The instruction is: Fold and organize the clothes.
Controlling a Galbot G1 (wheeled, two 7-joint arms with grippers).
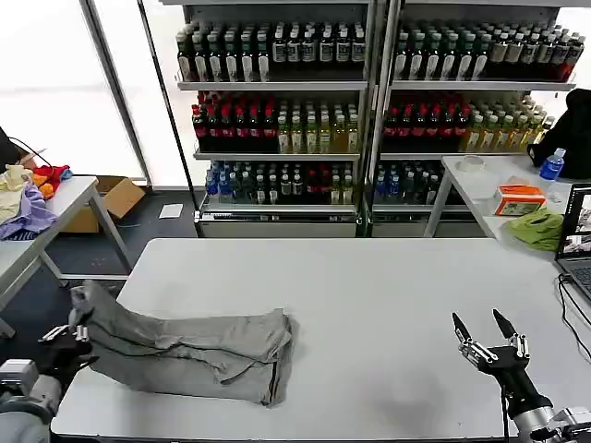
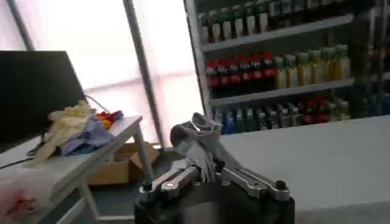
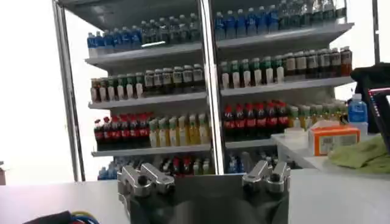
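Left gripper clamps the grey shirt at 8 o'clock — right gripper, 4 o'clock, jaws spread, empty.

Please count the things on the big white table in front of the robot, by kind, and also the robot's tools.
Grey shirt: 1
Tools: 2, left tool shut on the shirt, right tool open and empty
Total: 3

Bright daylight blows out the windows; the left wrist view is blurred.
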